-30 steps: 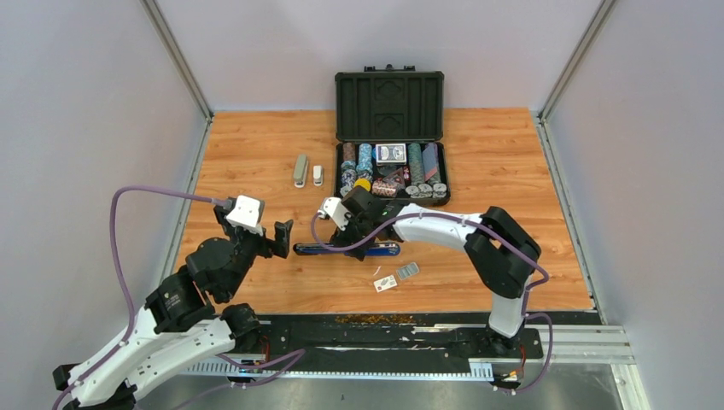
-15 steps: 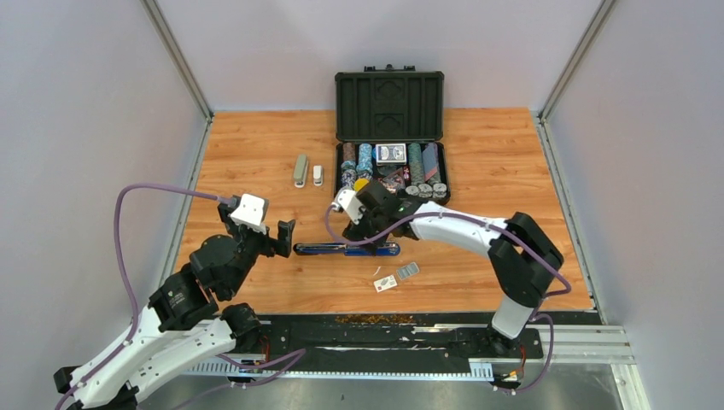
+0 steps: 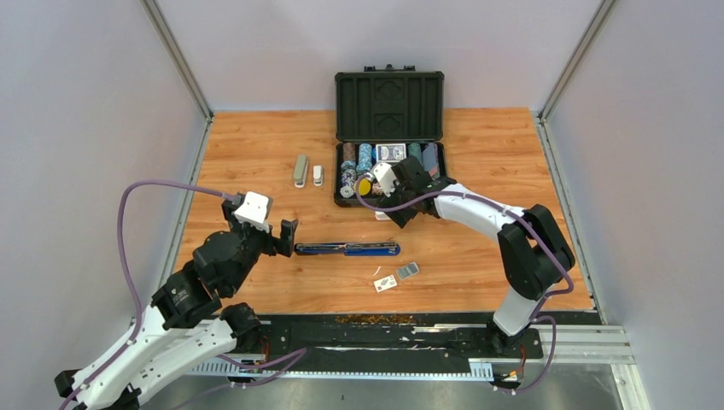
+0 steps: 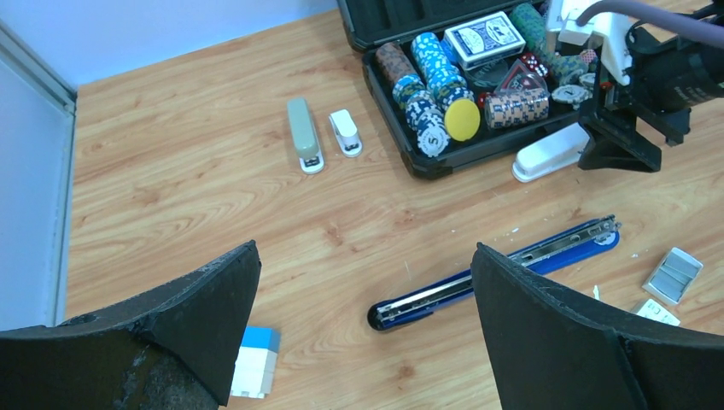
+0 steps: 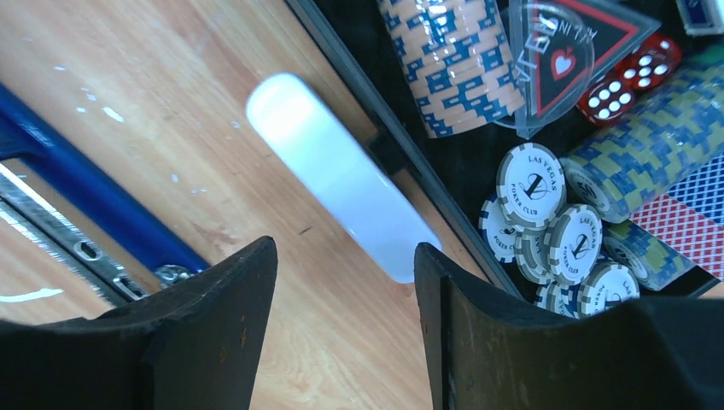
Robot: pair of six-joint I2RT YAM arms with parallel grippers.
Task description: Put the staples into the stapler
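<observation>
Stapler [image 3: 346, 248] open flat, long axis left-right. Staples [image 3: 408, 270] loose just beyond its right end. Left gripper [image 3: 286, 239] jaws wide, at left tip. Right gripper [image 3: 399, 212] jaws apart, apparently empty, nearer staples.

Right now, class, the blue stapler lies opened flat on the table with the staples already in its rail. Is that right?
No. The staples lie on the table near the blue stapler, not in its rail. The top external view shows this.

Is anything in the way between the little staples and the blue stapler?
No. Only bare tabletop lies between the staples and the blue stapler. The tiny white box sits off to the side.
</observation>
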